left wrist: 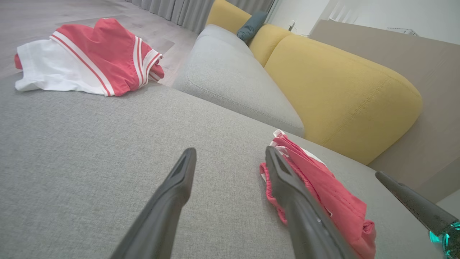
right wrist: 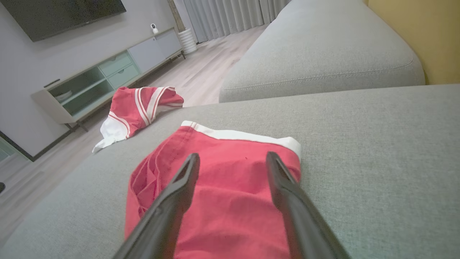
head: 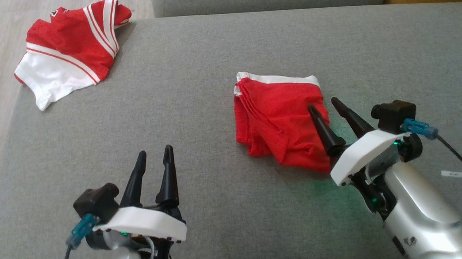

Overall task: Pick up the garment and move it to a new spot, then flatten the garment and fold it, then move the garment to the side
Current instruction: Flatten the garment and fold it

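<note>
Grey sofa seat (head: pixel 194 67): my right end effector (head: pixel 322 103) open over the folded red garment (head: pixel 274 110), left end effector (head: pixel 155 149) open too; likely soft, limp, I'd pinch its stacked edge

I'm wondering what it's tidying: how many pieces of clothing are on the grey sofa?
2. A folded red garment lies midway on the grey cushion under the right gripper's open fingers; a crumpled red-and-white garment sits at its far left corner. None appear hidden.

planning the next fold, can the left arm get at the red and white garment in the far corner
Probably yes: the open left gripper has only bare grey cushion between it and the red and white garment.
</note>
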